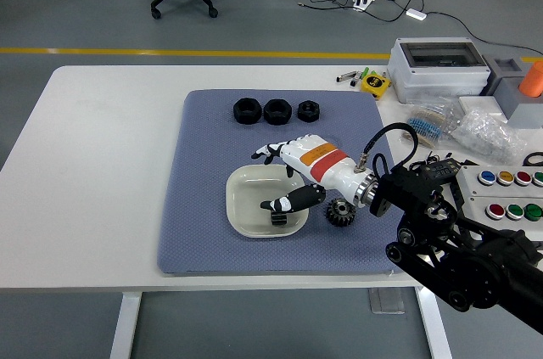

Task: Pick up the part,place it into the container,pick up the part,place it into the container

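Observation:
A white square dish (246, 193) sits on the blue-grey mat (204, 206). A small black part (278, 219) lies inside it near its front right corner. My right hand (265, 179), white with an orange band, hovers over the dish with fingers spread and thumb above the part, holding nothing. A black gear (340, 212) rests on the mat just right of the dish, under my wrist. Three black nuts (277, 110) stand in a row at the mat's far edge. The left arm is out of view.
At the table's right stand a grey box (439, 68), a yellow tape measure (373, 81), bags of small parts (428, 126), an orange object (532, 77) and a button panel (509, 182). The white table (102, 172) is bare left of the mat.

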Tool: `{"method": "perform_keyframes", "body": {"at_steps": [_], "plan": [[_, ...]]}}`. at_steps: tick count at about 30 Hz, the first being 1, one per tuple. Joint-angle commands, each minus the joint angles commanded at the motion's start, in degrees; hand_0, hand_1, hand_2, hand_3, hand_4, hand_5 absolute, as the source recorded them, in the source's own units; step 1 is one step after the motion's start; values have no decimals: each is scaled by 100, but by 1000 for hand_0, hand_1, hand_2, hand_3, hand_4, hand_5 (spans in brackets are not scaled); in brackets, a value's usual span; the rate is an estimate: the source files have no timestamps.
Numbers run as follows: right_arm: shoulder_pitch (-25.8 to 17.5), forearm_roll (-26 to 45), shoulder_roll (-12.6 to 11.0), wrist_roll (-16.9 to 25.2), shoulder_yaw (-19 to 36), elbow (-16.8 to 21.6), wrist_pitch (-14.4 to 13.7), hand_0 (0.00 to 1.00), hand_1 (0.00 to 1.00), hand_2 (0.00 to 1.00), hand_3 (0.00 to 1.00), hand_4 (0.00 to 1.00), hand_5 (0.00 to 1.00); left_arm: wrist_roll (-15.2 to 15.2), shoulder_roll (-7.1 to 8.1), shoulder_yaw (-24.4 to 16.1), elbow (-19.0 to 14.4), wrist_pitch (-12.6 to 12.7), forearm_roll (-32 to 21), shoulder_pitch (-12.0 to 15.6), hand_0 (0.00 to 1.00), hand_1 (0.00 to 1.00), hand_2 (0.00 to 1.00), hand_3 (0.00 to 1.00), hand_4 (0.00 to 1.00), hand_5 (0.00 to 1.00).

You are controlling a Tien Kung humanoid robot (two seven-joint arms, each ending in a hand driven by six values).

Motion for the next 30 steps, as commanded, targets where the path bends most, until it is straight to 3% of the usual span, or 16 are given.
{"method": "perform_keyframes", "body": {"at_steps": [7,12,20,27,28,30], "plan": [[-150,-37,-175,12,450,69,57,273,433,752,911,998,460,6,-2,-28,1,-8,52,27,742,692,647,584,640,618],[-356,-127,-499,12,744,189,316,262,409,716,848,998,456,3,5,-33,4,-8,50,37,742,692,647,583,640,617],[-805,75,-951,64,940,532,287,252,400,695,836,998,447,1,-1,-59,10,-8,92,38,742,691,647,584,641,618],[-877,-10,-1052,38,806,451,411,264,415,692,820,993,438,4,-12,-79,11,-14,143,36,741,691,646,583,640,617],[-864,42,-1052,-3,749,376,480,309,489,706,818,995,440,1,-13,-68,10,-14,131,32,741,695,646,584,641,618],[-842,45,-1046,-133,691,258,654,309,489,706,818,995,440,-1,-17,-51,8,-13,109,19,741,695,646,584,641,618]]}}
